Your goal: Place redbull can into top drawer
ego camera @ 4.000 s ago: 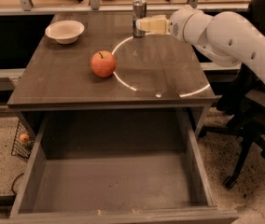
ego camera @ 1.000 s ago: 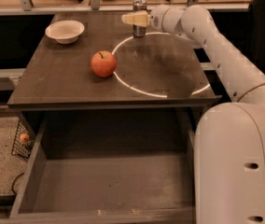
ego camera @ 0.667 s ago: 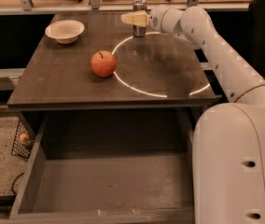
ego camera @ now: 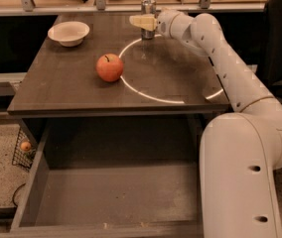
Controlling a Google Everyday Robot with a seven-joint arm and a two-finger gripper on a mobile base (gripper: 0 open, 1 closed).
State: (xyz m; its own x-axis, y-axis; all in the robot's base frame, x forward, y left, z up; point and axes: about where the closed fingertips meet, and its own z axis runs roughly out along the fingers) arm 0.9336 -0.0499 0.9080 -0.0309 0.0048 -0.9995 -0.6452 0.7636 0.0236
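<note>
Cream gripper (ego camera: 138, 21) level with the redbull can (ego camera: 148, 7) at the far edge of the table (ego camera: 180, 78)
Open or clamped on the can: cannot tell. The can stands upright on the tabletop; 1 red apple (ego camera: 109, 67) sits nearer, 1 white bowl (ego camera: 68, 33) far left, the top drawer (ego camera: 34, 183) pulled out below

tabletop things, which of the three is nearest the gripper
The redbull can, the slim silver one at the back: the gripper is right at it. The red apple and white bowl sit farther left, apart from it.
</note>
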